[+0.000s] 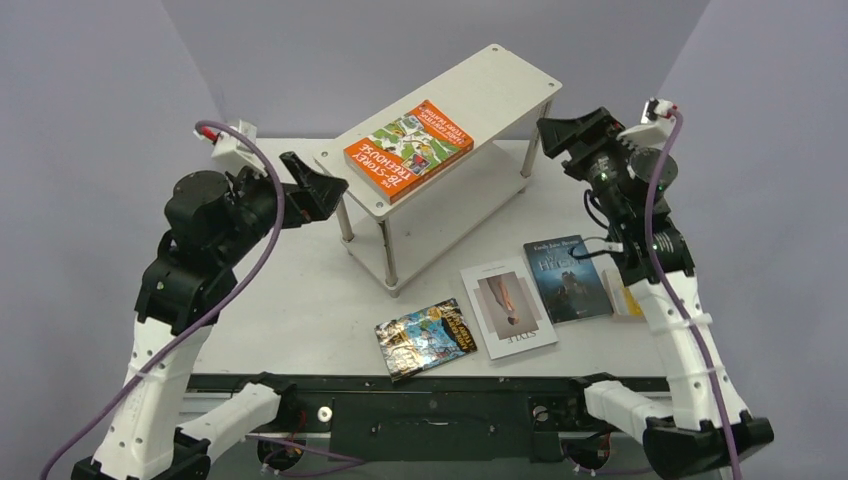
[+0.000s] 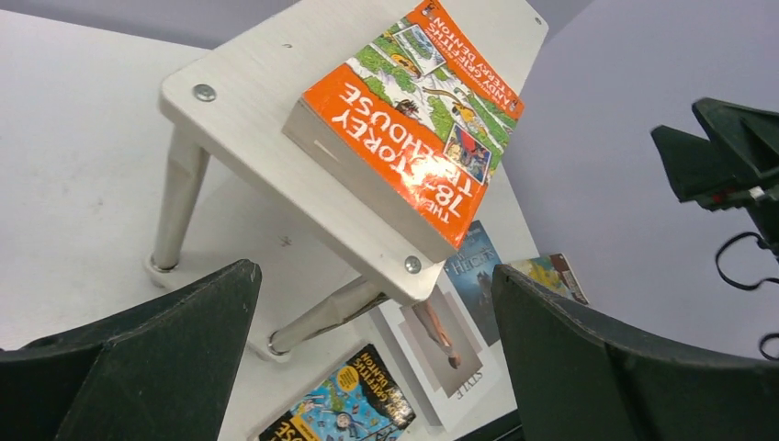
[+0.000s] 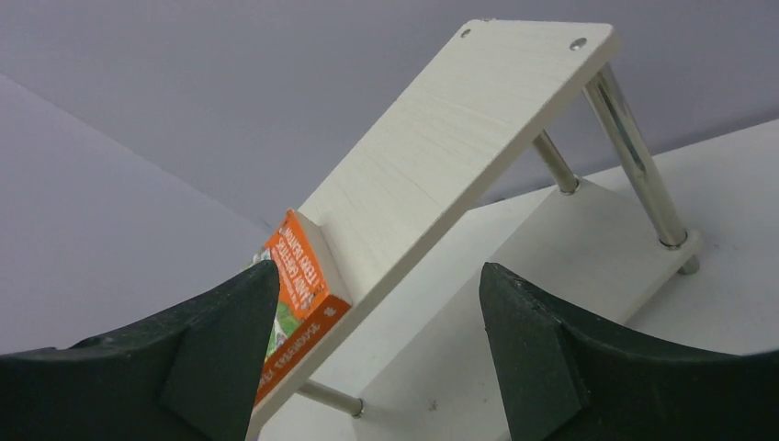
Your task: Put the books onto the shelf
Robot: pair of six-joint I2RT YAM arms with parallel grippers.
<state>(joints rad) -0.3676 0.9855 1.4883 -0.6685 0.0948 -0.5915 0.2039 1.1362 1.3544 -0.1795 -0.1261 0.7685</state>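
Note:
The white two-tier shelf [image 1: 490, 80] stands at the back middle of the table. An orange book [image 1: 408, 148] lies flat on the near-left end of its top board. On the table in front lie a glossy comic book [image 1: 426, 337], a white book with a figure photo [image 1: 508, 306] and a dark blue book [image 1: 566, 278]. A yellow-teal book [image 1: 626, 298] is mostly hidden behind my right arm. My left gripper [image 1: 318, 190] hovers open just left of the shelf, empty. My right gripper [image 1: 560, 135] hovers open at the shelf's right end, empty.
The left wrist view looks over the shelf [image 2: 248, 92] and the orange book [image 2: 413, 110] to the books lying on the table beyond. In the right wrist view the shelf's [image 3: 459, 138] lower board lies between the fingers. Purple cables trail from both wrists.

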